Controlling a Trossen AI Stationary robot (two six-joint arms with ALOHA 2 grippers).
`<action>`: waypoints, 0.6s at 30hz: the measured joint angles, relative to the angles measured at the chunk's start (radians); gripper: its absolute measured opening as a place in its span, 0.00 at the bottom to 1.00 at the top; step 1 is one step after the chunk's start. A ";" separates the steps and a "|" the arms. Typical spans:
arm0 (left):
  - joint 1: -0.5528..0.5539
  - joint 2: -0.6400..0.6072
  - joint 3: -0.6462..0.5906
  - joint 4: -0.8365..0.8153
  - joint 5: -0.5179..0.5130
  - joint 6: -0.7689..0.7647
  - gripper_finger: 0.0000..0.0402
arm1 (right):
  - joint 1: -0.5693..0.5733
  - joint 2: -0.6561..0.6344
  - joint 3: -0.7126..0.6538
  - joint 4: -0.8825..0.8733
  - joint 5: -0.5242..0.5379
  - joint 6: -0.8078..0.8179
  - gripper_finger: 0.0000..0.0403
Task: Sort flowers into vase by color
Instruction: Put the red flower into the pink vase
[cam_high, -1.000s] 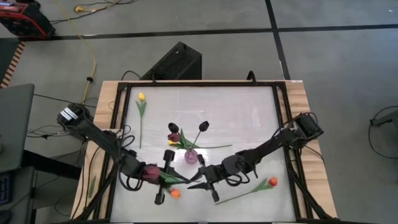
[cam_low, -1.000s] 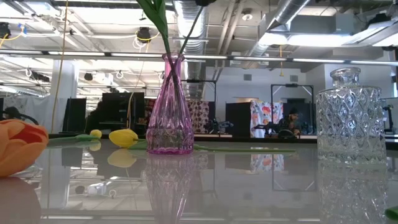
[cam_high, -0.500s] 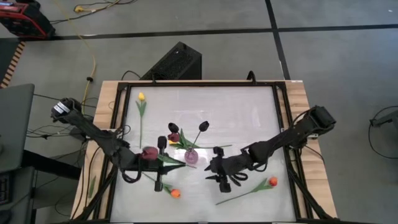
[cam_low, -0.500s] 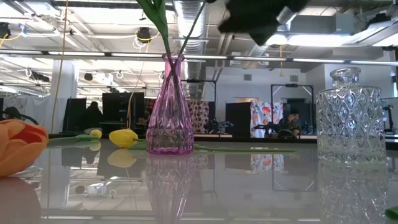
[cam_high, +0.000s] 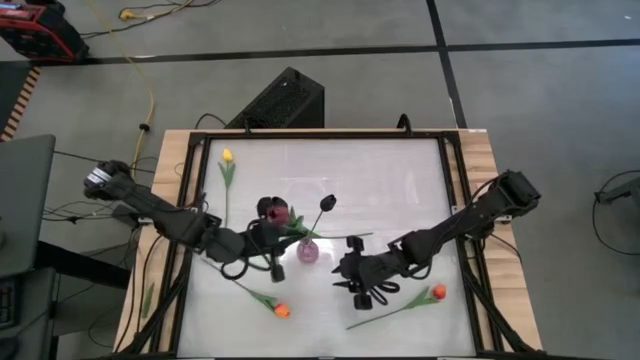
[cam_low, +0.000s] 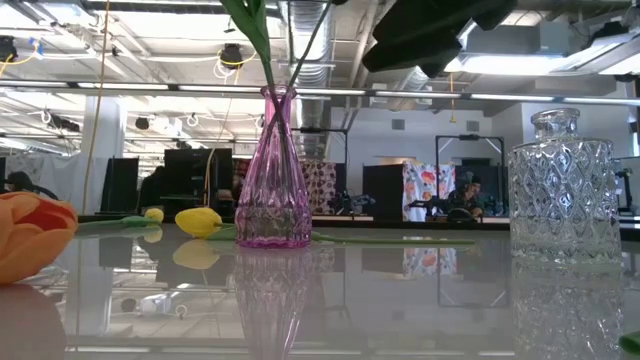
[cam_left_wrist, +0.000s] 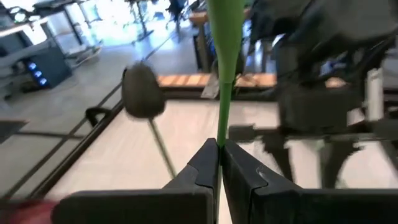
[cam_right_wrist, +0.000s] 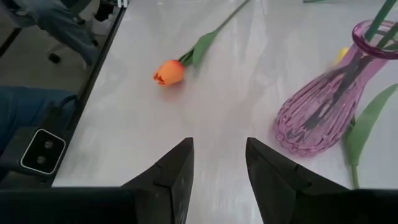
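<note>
My left gripper (cam_high: 268, 245) is shut on a maroon tulip (cam_high: 270, 210) just left of the pink vase (cam_high: 307, 251), which holds dark tulips (cam_high: 327, 203). In the left wrist view a green stem (cam_left_wrist: 225, 56) rises from the shut fingers (cam_left_wrist: 218, 152), with a dark tulip head (cam_left_wrist: 143, 92) beyond. My right gripper (cam_high: 352, 277) hangs open right of the vase; its wrist view shows the open fingers (cam_right_wrist: 217, 162) over bare table between an orange tulip (cam_right_wrist: 169, 72) and the pink vase (cam_right_wrist: 323, 112). A yellow tulip (cam_high: 227, 157) lies flat near the far left. My left gripper pinches the maroon tulip's thin green stem (cam_left_wrist: 219, 134) between its two fingertips. The stem runs on past the fingertips toward the vase. The tulip is lifted clear of the table, its maroon head (cam_high: 270, 210) on the far side of the gripper.
Two orange tulips lie flat near the near edge, one left of centre (cam_high: 282, 311) and one at the right (cam_high: 437, 292). A clear cut-glass vase (cam_low: 563, 190) stands at the right of the low view. A black frame (cam_high: 300, 135) borders the table.
My left gripper rose from near the table's near edge and moved toward the far edge, up to the pink vase, carrying the maroon tulip clear of the table. My right gripper drew back toward the table's right, away from that tulip.
</note>
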 joint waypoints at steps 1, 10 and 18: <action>0.004 0.008 -0.002 -0.007 0.001 -0.006 0.00 | 0.000 0.000 0.000 0.000 0.000 0.000 0.42; 0.021 0.064 -0.003 -0.006 0.020 -0.022 0.00 | 0.013 0.001 0.000 -0.001 0.001 -0.020 0.42; -0.005 0.062 0.052 -0.017 0.031 0.006 0.00 | 0.025 0.001 0.000 -0.001 -0.001 -0.019 0.42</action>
